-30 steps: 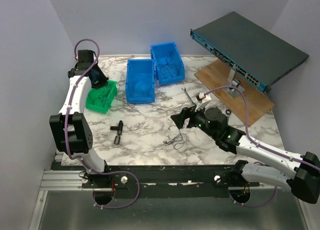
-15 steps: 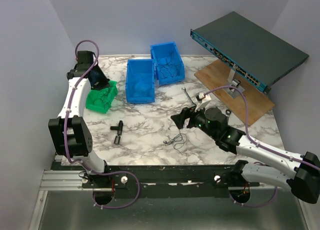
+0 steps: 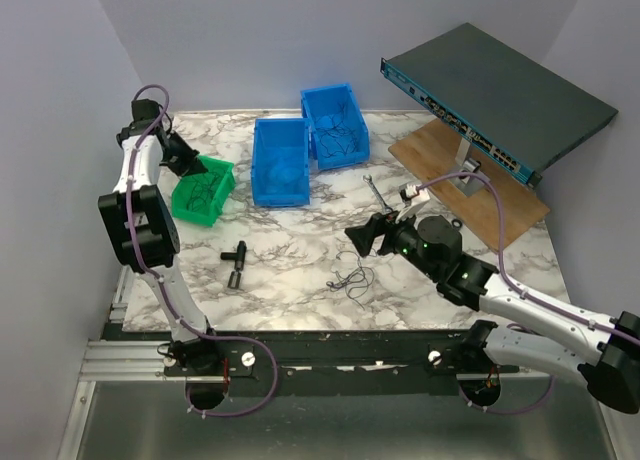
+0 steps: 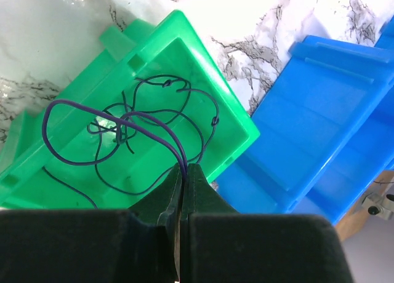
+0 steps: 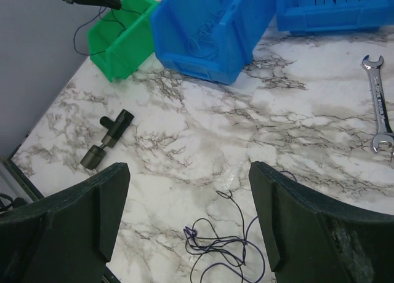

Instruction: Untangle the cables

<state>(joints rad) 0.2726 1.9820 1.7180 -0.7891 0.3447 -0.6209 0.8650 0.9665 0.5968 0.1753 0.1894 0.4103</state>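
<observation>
Left gripper (image 4: 183, 172) jaws pinch one purple cable (image 4: 151, 127) over the green bin (image 4: 234, 120); I'd drop low before releasing so it doesn't snag. Right gripper (image 5: 188, 209) spread wide above the tangle (image 5: 221, 243) on the table (image 5: 295, 129).

Pale lilac walls (image 3: 300, 40) enclose a white marble-patterned table (image 3: 295, 255).

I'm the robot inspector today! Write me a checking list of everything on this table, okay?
surface: white marble table.
job's things: one wire pinched over the green bin; more wires inside it; a tangle on the table.
clutter: wrench, black T-shaped part, two blue bins.
grippers: left gripper shut on the wire; right gripper open by the tangle.
cables: purple arm cables along both arms.
surroundings: network box on a wooden board; grey walls.
</observation>
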